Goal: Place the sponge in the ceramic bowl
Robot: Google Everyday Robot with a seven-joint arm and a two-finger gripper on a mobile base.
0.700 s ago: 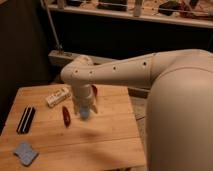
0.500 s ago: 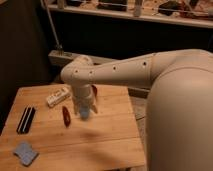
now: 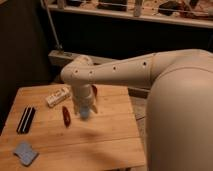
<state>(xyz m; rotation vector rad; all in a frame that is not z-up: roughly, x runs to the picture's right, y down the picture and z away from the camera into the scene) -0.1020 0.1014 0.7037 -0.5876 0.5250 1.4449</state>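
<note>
The sponge [image 3: 25, 152] is a flat blue-grey pad lying near the front left corner of the wooden table [image 3: 110, 142]. My gripper [image 3: 83, 108] hangs from the cream arm over the middle of the table, far to the right of and behind the sponge, with nothing of the sponge in it. A small blue cup [image 3: 85, 113] stands right at the gripper's tip. Just right of the wrist shows a reddish-brown sliver of the ceramic bowl [image 3: 94, 91]. The arm hides the rest of the bowl.
A slim dark-red object [image 3: 66, 116] lies left of the gripper. A white box [image 3: 57, 96] sits behind it, and a black flat item [image 3: 26, 120] lies at the left. The robot's large cream body [image 3: 180, 120] fills the right side.
</note>
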